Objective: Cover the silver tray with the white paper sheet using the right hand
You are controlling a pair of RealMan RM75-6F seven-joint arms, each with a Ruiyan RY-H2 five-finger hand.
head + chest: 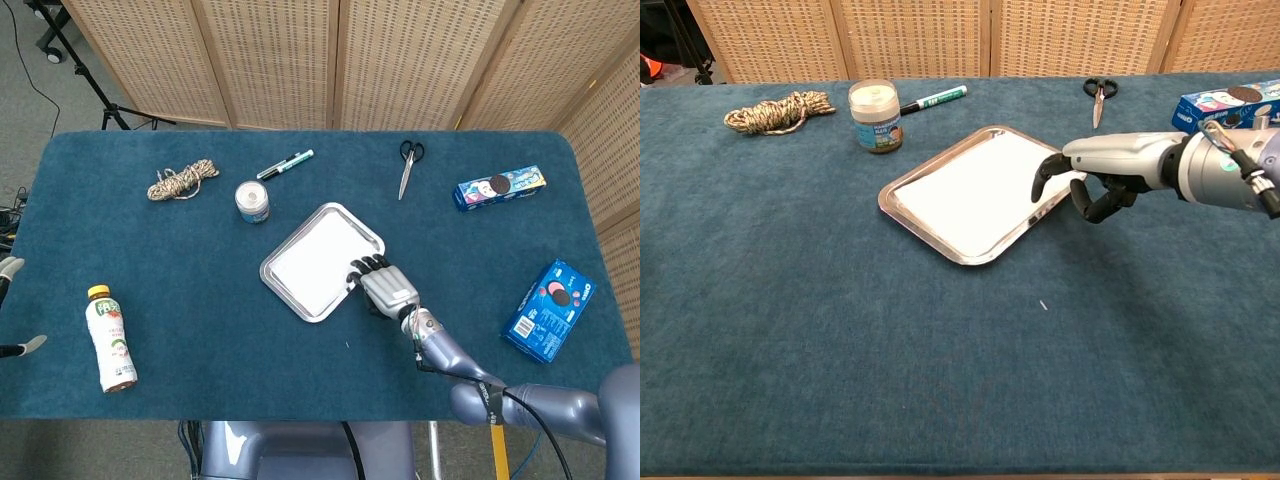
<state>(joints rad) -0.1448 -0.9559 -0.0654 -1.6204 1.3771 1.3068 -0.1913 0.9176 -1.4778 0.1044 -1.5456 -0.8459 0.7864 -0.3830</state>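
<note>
Nearest the robot, the right hand (1090, 185) is hovering low over the cloth just beside the near-right edge of the tray (902, 205), its fingers curled loosely downward and holding nothing; whether the fingertips (362, 266) are touching the rim is not clear from either view. The left hand is showing only its fingertips, at the left edge of the head view.

The tray is sitting near the middle of the table (180, 330), turned at an angle, and the sheet (975, 185) is lying flat inside it, filling almost the whole floor so that only the silver rim is showing around it. Judging from this, the covering is looking essentially done: the sheet is in place and released, and what is left is probably no more than drawing the hand clear without snagging a corner.

Off to the left, a bottle (111, 340) is lying alone. Beyond the tray, a jar (875, 115) is standing, with a marker (935, 99) and a rope coil (778, 110) near it. Scissors (1098, 95) and a blue box (1228, 102) are resting toward the far right, and another box (549, 303) nearer.
</note>
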